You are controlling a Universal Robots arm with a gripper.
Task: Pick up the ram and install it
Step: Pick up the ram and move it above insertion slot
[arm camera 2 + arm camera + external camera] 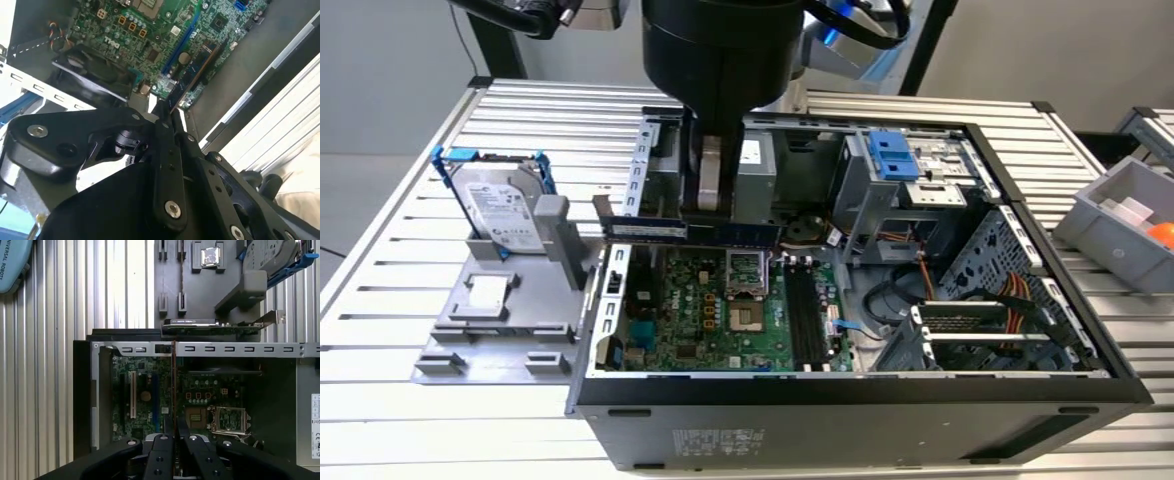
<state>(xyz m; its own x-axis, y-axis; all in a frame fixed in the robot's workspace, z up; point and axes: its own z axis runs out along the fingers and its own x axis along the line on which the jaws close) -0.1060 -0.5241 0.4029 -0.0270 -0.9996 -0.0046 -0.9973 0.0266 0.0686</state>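
Ram [647, 230] held above the motherboard [700, 320]
It is clamped between the narrowed jaws of the gripper [175, 431], over the open computer case [854, 397].

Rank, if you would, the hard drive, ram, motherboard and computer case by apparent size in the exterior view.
1. computer case
2. motherboard
3. hard drive
4. ram, clamped in the gripper; longer than the drive but far thinner.
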